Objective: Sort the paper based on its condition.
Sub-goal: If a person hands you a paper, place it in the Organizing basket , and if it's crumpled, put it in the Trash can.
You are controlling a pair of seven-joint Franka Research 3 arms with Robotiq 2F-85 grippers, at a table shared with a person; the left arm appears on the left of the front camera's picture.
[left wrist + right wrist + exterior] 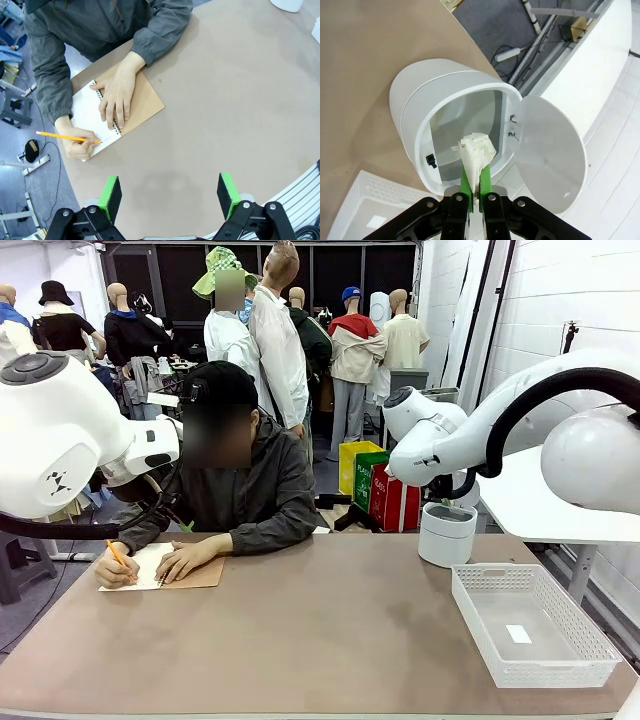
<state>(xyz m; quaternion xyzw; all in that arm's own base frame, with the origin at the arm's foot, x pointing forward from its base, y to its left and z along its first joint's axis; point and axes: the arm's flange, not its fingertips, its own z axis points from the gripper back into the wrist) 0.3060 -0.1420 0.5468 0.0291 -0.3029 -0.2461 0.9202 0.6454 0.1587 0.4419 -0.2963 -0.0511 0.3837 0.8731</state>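
Tan table [300, 640], wrinkly paper [476, 149] in R claw [475, 176]

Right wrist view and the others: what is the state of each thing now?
bin, lid open.
paper wad, crumpled, pinched at the bin's mouth.
right gripper, shut on the paper wad.
left gripper, open, empty.
notebook, open, person's hand flat on it.
basket, upright.

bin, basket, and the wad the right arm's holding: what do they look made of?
Bin: likely moulded plastic, smooth white semi-gloss, soft sheen on its wall. Basket: probably plastic too, white, perforated lattice walls. Wad: paper, matte white, sharp creases, pinched between the right gripper's fingers.
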